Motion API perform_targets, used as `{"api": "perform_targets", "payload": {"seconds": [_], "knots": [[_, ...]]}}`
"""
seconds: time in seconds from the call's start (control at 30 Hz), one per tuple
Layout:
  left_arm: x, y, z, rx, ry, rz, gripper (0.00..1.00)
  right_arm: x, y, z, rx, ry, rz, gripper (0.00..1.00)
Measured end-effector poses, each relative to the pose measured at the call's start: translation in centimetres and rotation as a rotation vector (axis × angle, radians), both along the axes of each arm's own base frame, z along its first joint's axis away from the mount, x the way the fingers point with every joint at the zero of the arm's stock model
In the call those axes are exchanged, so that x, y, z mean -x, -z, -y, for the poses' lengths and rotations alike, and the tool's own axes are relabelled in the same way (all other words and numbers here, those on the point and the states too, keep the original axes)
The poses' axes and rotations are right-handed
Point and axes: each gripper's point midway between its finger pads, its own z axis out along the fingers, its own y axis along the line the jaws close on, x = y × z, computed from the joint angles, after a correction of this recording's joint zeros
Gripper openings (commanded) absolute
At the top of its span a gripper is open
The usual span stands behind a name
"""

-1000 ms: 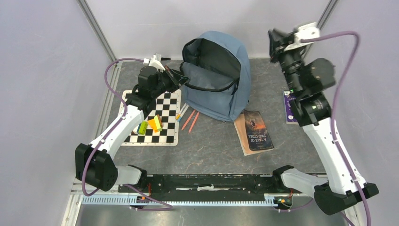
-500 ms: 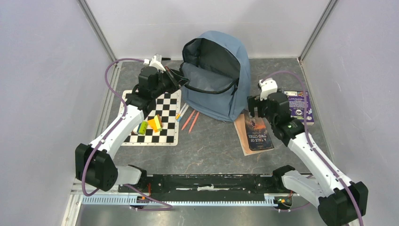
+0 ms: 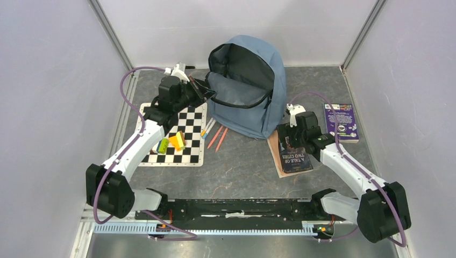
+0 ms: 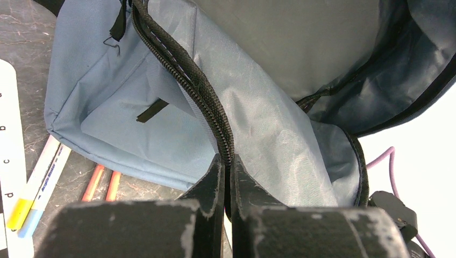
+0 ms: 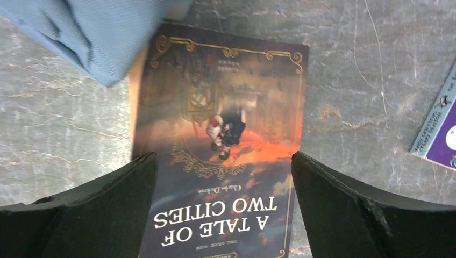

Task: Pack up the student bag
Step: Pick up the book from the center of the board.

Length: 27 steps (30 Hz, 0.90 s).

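- The bench point(image 3: 242, 177) was a dark grey, marbled surface, closed in by pale walls point(image 3: 48, 107) on the left, far and right sides.
- The bag point(image 3: 253, 115) stood at the far middle of the bench, its main compartment unzipped and gaping, with dark lining showing inside.
- Left of the bag a chessboard point(image 3: 185, 121) lay flat, with yellow, orange and green blocks point(image 3: 176, 141) on its near part.
- Between the chessboard and the bag lay two pens point(image 3: 207, 128) and two orange pencils point(image 3: 218, 138), just beside the bag's near left corner.
- At the bag's near right corner lay a book point(image 3: 294, 153), "A Tale of Two Cities". The right wrist view showed a fold of the bag's fabric over the book's corner.
- A purple book point(image 3: 340, 121) lay further right of the bag, apart from it.
- The left arm reached forward over the chessboard to the bag's left side.
- The left tool point(image 4: 226, 161) was clenched on the bag, nipping the dark zipper edge of the opening between its fingers.
- The right arm was bent low, reaching in towards the bag's near right corner.
- The right tool point(image 5: 223, 166) pointed down over the book's cover, fingers spread wide with nothing between them. Whether the tips touched the cover could not be told.
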Motion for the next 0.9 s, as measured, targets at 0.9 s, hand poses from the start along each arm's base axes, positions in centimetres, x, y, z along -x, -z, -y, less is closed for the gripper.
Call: {"api": "perform_targets", "payload": {"seconds": [0.9], "knots": [[0.6,-0.9,-0.3,0.004,-0.001,0.015,0.02,2.6,5.9,-3.2,0.232,-0.165,-0.050,0.79]]}}
